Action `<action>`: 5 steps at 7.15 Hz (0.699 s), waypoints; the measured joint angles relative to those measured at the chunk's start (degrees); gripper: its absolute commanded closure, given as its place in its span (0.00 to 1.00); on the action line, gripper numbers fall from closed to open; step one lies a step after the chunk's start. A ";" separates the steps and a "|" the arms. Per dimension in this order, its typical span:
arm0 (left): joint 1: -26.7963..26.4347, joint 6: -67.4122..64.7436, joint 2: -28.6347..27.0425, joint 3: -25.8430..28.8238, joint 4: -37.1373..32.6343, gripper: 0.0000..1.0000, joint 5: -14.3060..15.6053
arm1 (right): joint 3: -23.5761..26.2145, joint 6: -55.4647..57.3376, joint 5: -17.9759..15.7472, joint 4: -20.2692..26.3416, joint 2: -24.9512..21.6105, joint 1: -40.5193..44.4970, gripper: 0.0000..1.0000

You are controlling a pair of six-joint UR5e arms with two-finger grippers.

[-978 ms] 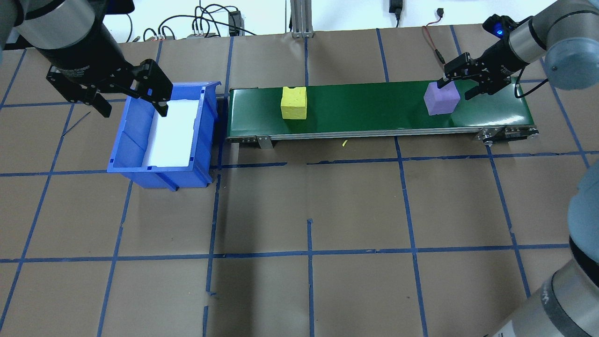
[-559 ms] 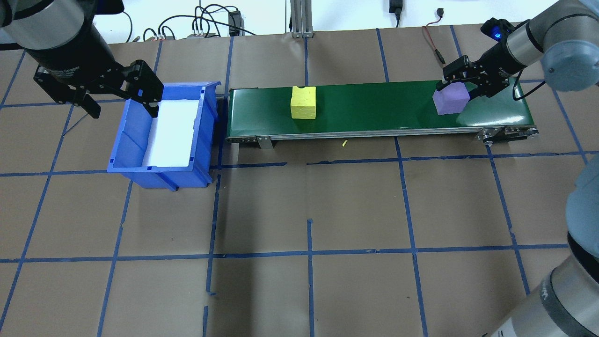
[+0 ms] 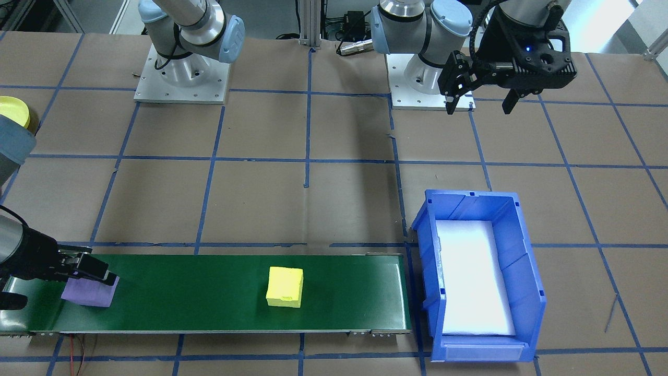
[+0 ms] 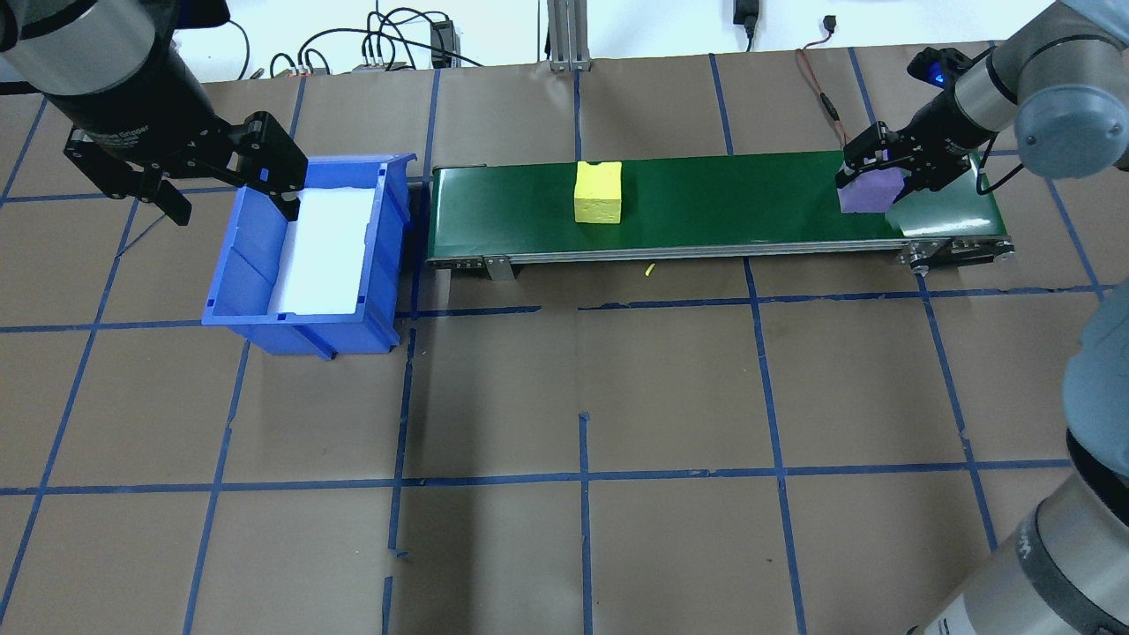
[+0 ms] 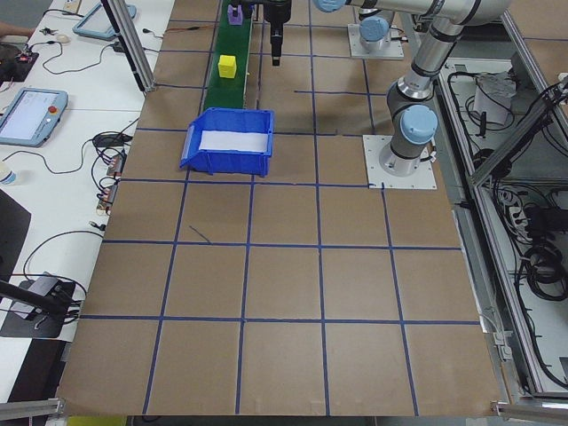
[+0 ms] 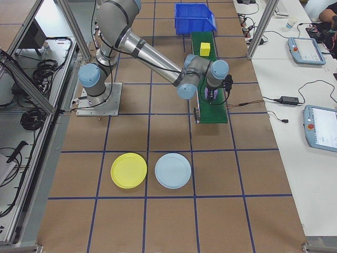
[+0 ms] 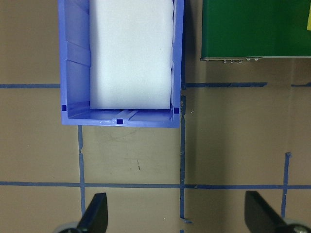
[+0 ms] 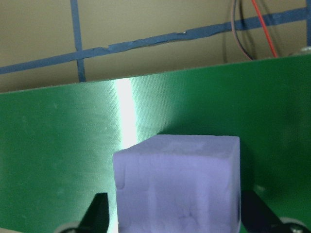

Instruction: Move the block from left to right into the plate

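A purple block (image 4: 869, 192) sits at the right end of the green conveyor belt (image 4: 723, 207). My right gripper (image 4: 882, 172) is open and low over it. In the right wrist view its fingers (image 8: 99, 211) flank the purple block (image 8: 180, 184) with thin gaps on both sides. A yellow block (image 4: 598, 191) lies on the left part of the belt. My left gripper (image 4: 231, 201) hangs open and empty high above the table on the near side of the blue bin (image 4: 242, 265). The yellow plate (image 6: 129, 170) lies on the table on the right arm's side, away from the belt.
A light blue plate (image 6: 172, 170) lies beside the yellow one. The blue bin holds a white foam pad (image 3: 469, 277) and stands against the belt's left end. Cables (image 4: 388, 40) run along the table's far edge. Blue tape lines grid the brown table.
Both blocks have travelled rightward along the belt. My right gripper dropped lower around the purple block. My left gripper drifted slightly left.
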 measured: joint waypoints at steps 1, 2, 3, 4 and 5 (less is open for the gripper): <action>0.05 0.04 0.00 0.01 0.03 0.00 -0.04 | -0.26 0.05 -3.73 -0.05 -0.33 -0.04 0.78; 0.08 0.06 0.00 0.01 0.06 0.00 -0.08 | -0.86 -0.35 -7.81 -0.03 -1.04 -0.82 0.78; 0.09 0.07 0.01 0.01 0.08 0.00 -0.10 | -1.55 -2.80 -11.31 0.03 -2.03 -3.07 0.78; 0.10 0.07 0.01 0.02 0.09 0.00 -0.10 | -1.78 -8.27 -13.08 0.06 -2.59 -6.78 0.78; 0.10 0.07 0.01 0.02 0.09 0.00 -0.10 | -1.57 -15.36 -13.87 0.13 -2.70 -11.58 0.77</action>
